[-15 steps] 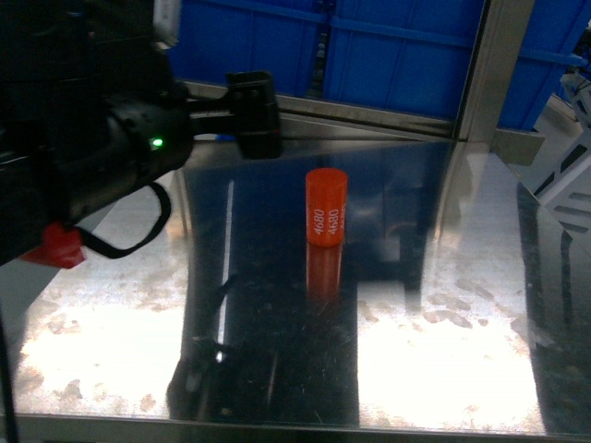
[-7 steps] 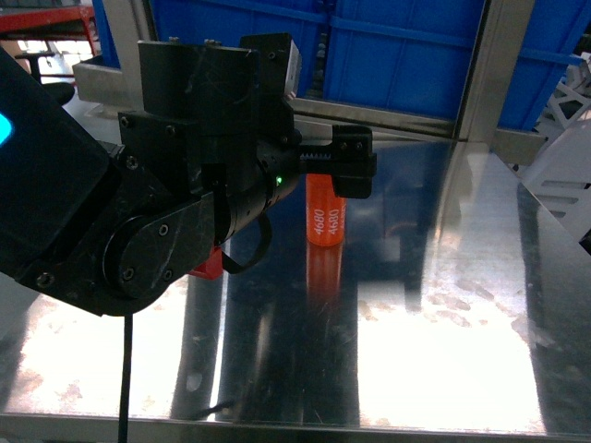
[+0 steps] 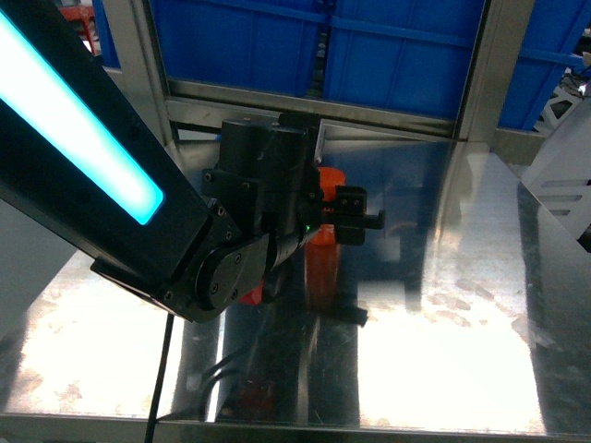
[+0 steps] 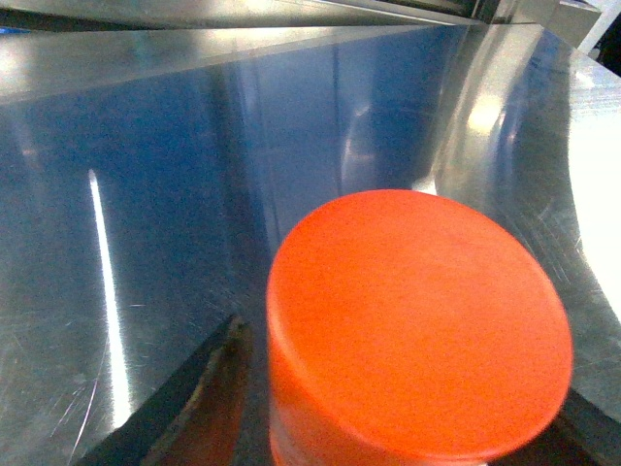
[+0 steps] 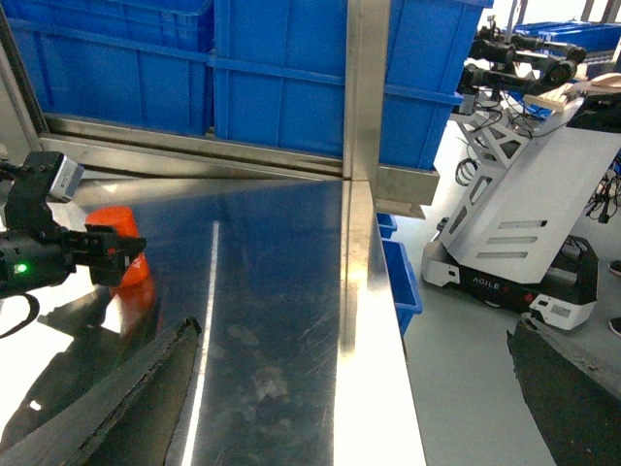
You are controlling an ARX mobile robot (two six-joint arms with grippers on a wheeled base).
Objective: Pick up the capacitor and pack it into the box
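While a second ago the left arm hung well short at nine o'clock, it has now swung in over the orange capacitor, jaws apart either side, not yet closed. Upright on the steel tabletop, it awaits grasping. Right jaws: out of head view. At twelve o'clock, blue bins; no box visible.

We see bare steel table to the right of the orange capacitor. The left arm crowds its left side, the left gripper around it. Blue bins and a steel post close the back.
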